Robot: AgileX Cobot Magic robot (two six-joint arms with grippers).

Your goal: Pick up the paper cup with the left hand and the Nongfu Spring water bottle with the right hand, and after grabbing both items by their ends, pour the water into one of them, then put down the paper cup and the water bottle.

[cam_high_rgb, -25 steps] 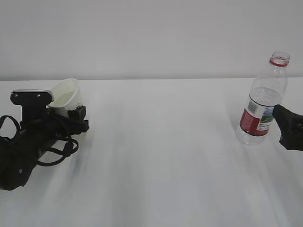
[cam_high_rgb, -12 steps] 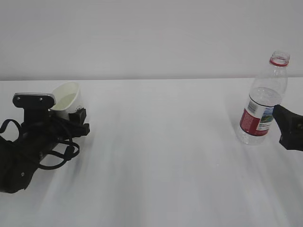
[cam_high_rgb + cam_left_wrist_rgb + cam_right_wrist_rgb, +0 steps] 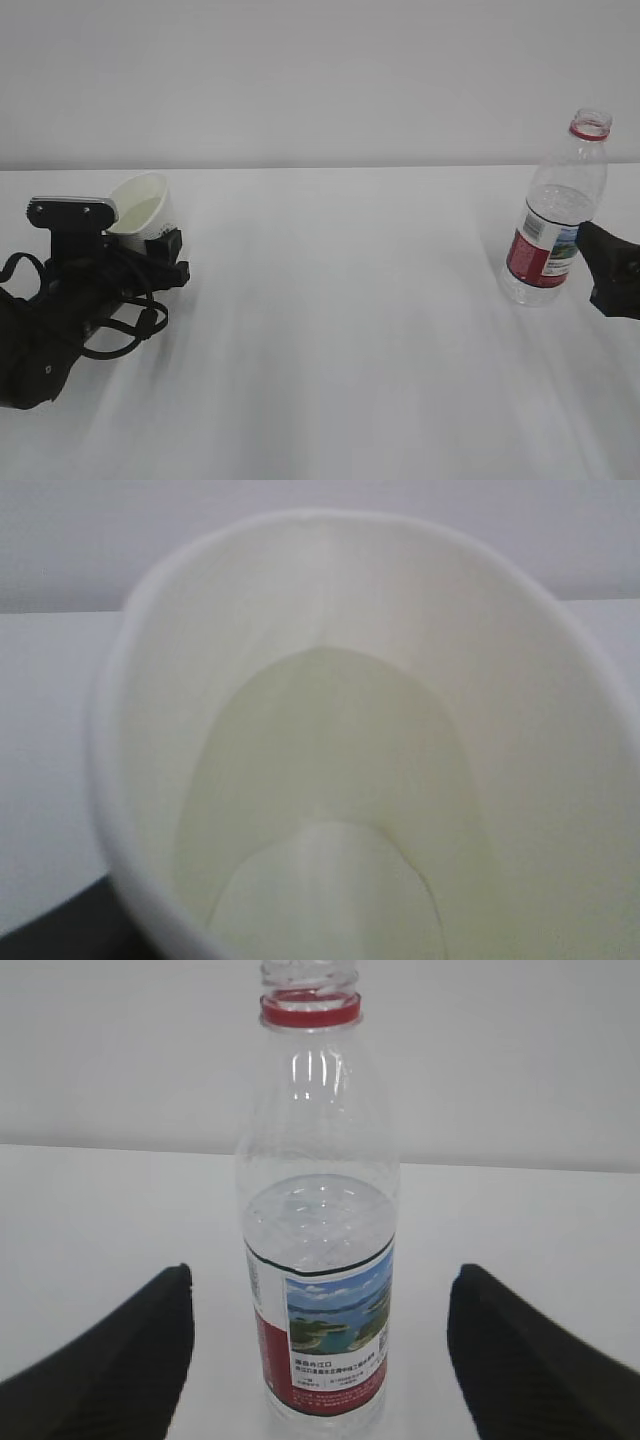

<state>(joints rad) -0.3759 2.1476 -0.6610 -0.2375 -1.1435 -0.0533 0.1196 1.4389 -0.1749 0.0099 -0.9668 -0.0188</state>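
The white paper cup sits tilted at the far left, its mouth leaning back toward the arm, with my left gripper shut on its lower part. In the left wrist view the paper cup's inside fills the frame and hides all but one dark finger at the lower left. The Nongfu Spring water bottle stands upright and uncapped at the far right, with water up to just above the label. My right gripper is open, one black finger on each side of the water bottle, neither touching it.
The white table runs back to a plain pale wall. The black left arm with looped cables lies low over the table's left front. Only the right gripper's tip enters from the right edge.
The left arm has shifted slightly, and the cup it holds has moved with it. The bottle and the right gripper have not moved.
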